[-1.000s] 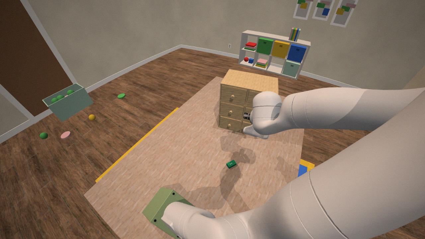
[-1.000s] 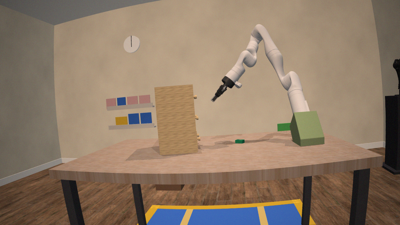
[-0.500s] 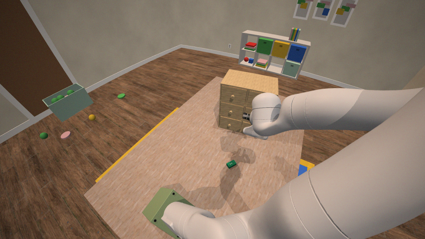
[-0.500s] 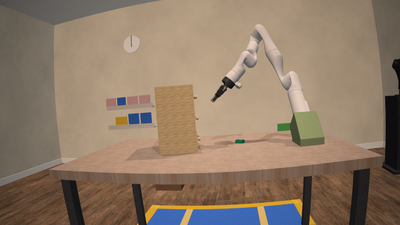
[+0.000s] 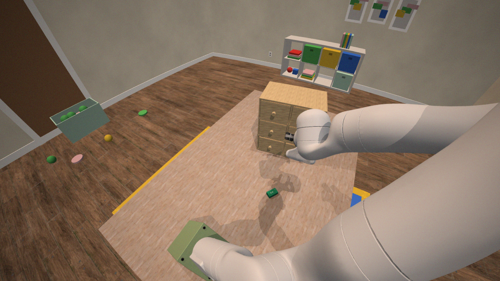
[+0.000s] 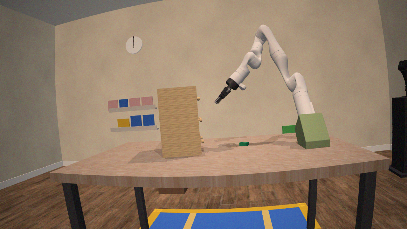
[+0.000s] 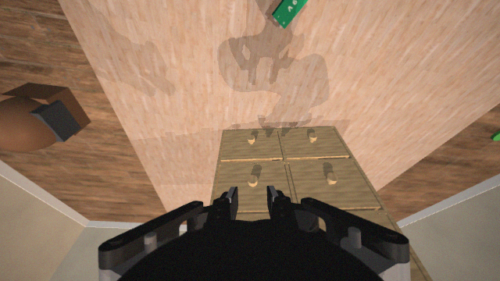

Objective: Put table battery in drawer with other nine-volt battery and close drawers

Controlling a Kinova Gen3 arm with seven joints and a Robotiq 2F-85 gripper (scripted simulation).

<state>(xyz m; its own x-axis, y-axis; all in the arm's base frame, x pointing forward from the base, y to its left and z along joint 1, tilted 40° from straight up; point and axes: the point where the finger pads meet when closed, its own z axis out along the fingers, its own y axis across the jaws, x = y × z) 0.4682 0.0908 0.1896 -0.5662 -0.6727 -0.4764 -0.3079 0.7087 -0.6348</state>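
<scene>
- Nearest you in the top view, your arm's green base (image 5: 185, 235) (image 6: 313, 130) stands well apart from the chest.
- Your battery (image 5: 272, 192) (image 6: 244, 143) (image 7: 289, 13) lies on the table before the chest (image 5: 297, 93) (image 6: 179, 122) (image 7: 242, 150).
- Your claw (image 5: 289, 136) (image 6: 217, 101) (image 7: 252, 195), partly open and gripping nothing, hovers before the chest.

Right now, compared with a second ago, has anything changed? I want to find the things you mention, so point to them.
Only slightly: the arm (image 5: 370, 129) (image 6: 277, 54) has shifted a touch, downward in the top view. The gripper (image 5: 289, 136) (image 6: 217, 101) (image 7: 252, 195) has neither taken hold of nor let go of anything. The battery (image 5: 272, 192) (image 6: 244, 143) (image 7: 290, 12) and chest (image 5: 293, 94) (image 6: 179, 122) (image 7: 308, 191) stayed put, and no visible drawer has moved.
</scene>
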